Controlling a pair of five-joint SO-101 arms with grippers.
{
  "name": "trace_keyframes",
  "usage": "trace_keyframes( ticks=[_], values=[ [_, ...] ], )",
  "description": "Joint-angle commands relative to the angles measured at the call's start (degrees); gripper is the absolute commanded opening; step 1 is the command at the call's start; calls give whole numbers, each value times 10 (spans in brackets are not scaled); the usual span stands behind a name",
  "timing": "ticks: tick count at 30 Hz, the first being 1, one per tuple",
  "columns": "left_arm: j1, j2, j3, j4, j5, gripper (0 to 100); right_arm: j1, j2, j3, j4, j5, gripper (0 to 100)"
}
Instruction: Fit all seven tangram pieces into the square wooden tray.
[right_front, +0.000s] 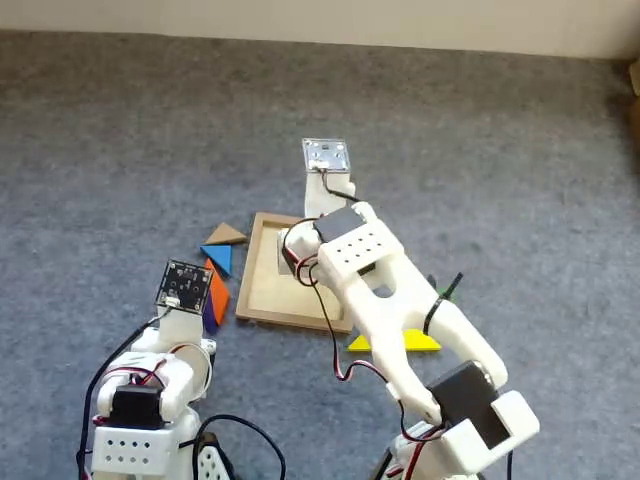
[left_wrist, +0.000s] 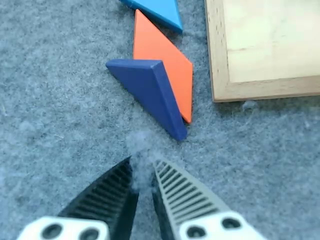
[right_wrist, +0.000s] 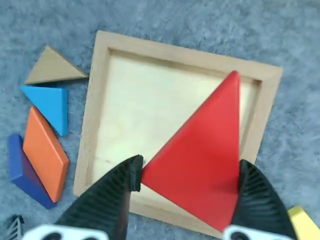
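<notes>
Grey carpet (right_front: 500, 150) is covering the whole work surface, and the square wooden tray (right_wrist: 92, 125) is lying flat on it between the two arms. The right gripper (right_wrist: 189, 175) is spreading its jaws wide around the large red triangle (right_wrist: 205, 155), gripping it by two sides. The piece is sitting over the tray with one corner overlapping the rim. A yellow triangle (right_front: 425, 342) is lying on the carpet just beside the tray, partly under the right arm. Four other loose pieces are lying in a row along the tray's opposite side. A dark blue triangle (left_wrist: 150, 92) is leaning tilted against an orange parallelogram (left_wrist: 167, 70), followed by a light blue triangle (right_wrist: 50, 105) and a tan triangle (right_wrist: 52, 67). The left gripper (left_wrist: 144, 172) is hovering near the dark blue triangle's tip, jaws almost together and holding nothing
</notes>
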Motion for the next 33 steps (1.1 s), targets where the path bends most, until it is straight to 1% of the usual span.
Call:
trace_keyframes(
  ticks=[1, 3, 6, 8, 20, 25, 33],
  values=[
    [-8, -22, 11, 3, -4, 7, -8, -7, -11, -32, -21, 217],
    [-8, -22, 11, 3, -4, 7, -16, -6, -5, -64, -50, 214],
    [-8, -22, 11, 3, -4, 7, -22, -9, 11, -65, -124, 214],
    [-8, -22, 11, 3, -4, 7, -24, -8, 14, -65, -147, 214],
    [-8, -22, 11, 3, -4, 7, 5, -4, 28, -71, -153, 214],
    [-8, -22, 11, 3, -4, 7, 5, -5, 83, -137, -149, 214],
    [-8, -22, 11, 3, -4, 7, 12, -6, 98, -136, -149, 214]
  ],
)
